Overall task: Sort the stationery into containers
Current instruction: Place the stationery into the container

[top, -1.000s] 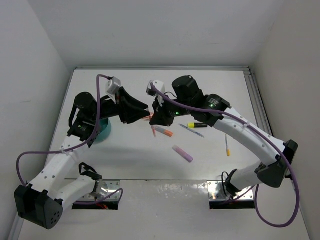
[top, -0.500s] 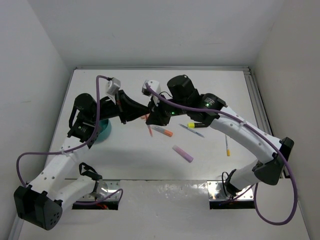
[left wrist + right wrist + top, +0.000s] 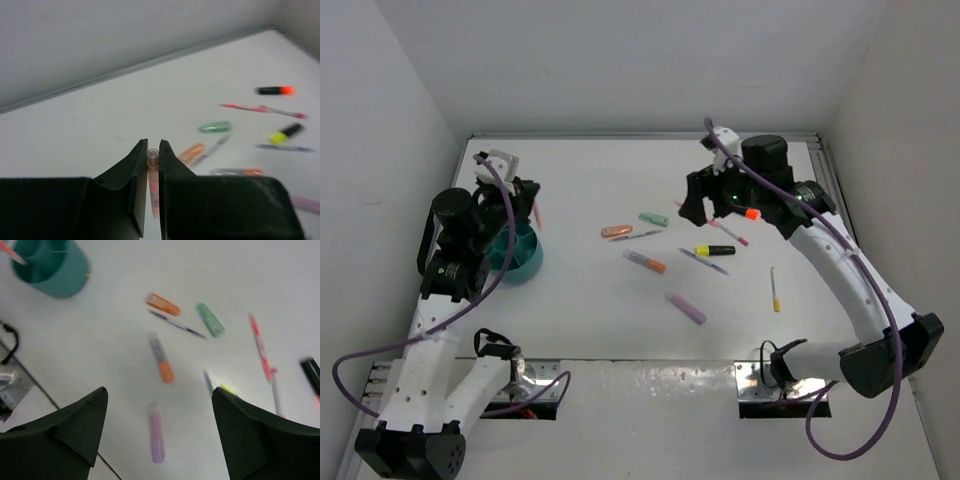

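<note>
From above, the left gripper [image 3: 523,203] hangs over the bowl [image 3: 526,267] near the desk's left edge, and loose pens [image 3: 650,263] lie mid-desk. Its wrist view shows the jaws clamped on a pink pen [image 3: 153,182]. The right gripper [image 3: 159,390] gapes empty. Next, I judge: lower the pen into a compartment, then release.

We see bright, even light on the white table [image 3: 590,320], seemingly from overhead, casting only soft, faint shadows. Both wrist views are blurred; the teal bowl [image 3: 55,280] and the far pens [image 3: 272,90] look smeared.
</note>
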Robot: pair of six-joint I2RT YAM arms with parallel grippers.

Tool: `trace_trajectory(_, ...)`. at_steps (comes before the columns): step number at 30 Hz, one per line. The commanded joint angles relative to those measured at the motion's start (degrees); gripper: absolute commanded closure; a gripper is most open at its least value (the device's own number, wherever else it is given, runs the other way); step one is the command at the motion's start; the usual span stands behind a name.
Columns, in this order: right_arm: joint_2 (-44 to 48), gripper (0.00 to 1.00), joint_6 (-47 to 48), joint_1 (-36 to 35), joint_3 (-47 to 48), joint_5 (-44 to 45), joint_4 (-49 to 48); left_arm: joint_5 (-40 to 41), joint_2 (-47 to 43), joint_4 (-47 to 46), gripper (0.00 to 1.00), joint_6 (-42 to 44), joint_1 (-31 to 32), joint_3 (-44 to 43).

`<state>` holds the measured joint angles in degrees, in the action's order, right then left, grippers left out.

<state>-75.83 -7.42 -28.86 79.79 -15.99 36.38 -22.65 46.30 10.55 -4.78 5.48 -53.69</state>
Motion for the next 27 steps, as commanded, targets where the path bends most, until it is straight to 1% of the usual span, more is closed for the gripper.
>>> trace_trajectory(1, 3.23, 0.18, -3.12, 6.78, -5.07, 0.52, 2.91, 19.57, -0.6, -1.29, 1.0, 9.86, -3.18, 3.31)
trace_trajectory(2, 3.84, 0.18, -3.21, 10.11, -7.87, 0.35, 2.91, 20.62, -0.86, -2.8, 1.0, 11.18, -4.93, 4.37)
trace_trajectory(3, 4.55, 0.18, -3.21, 11.71, -9.11, 0.34, 2.91, 20.81, -0.78, -4.03, 1.0, 11.54, -5.47, 5.08)
trace_trajectory(4, 5.6, 0.19, -3.3, 14.68, -11.39, 0.34, 2.91, 20.98, -0.08, -6.13, 1.0, 12.24, -7.65, 5.87)
trace_trajectory(6, 6.66, 0.19, -3.39, 17.34, -13.25, 0.87, 3.43, 21.69, 1.24, -7.55, 1.0, 12.25, -9.16, 5.97)
trace_trajectory(8, 7.8, 0.2, -3.56, 22.95, -16.23, 0.35, 4.05, 21.95, 3.96, -9.49, 1.0, 11.9, -12.58, 5.79)
trace_trajectory(9, 8.24, 0.21, -3.57, 24.37, -16.94, 0.0, 4.05, 21.95, 4.49, -11.67, 1.0, 11.72, -13.46, 5.88)
trace_trajectory(12, 10.26, 0.21, -3.04, 28.58, -19.4, -1.41, 4.22, 18.1, 6.16, -12.39, 1.0, 10.84, -16.62, 6.05)
trace_trajectory(13, 10.53, 0.21, -2.6, 28.6, -19.93, -1.5, 4.31, 17.48, 6.43, -12.57, 1.0, 10.49, -17.16, 6.23)
trace_trajectory(14, 10.79, 0.21, -2.43, 31.56, -20.37, -1.94, 4.57, 17.03, 6.87, -12.74, 1.0, 10.05, -18.03, 6.4)
trace_trajectory(20, 10.35, 0.22, -1.46, 36.15, -21.16, -3.87, 5.72, 10.1, 7.05, -13.36, 1.0, 6.63, -21.9, 8.69)
trace_trajectory(24, 9.57, 0.22, -0.93, 37.3, -21.69, -4.49, 5.98, 4.04, 6.17, -14.24, 1.0, 5.39, -23.32, 9.39)
trace_trajectory(25, 9.48, 0.22, -0.93, 37.39, -21.69, -4.58, 6.07, 3.06, 6.25, -14.15, 1.0, 3.3, -23.49, 9.13)
trace_trajectory(27, 9.48, 0.22, -0.84, 37.65, -22.22, -4.58, 5.72, 0.95, 6.6, -13.97, 1.0, 2.67, -23.93, 8.87)
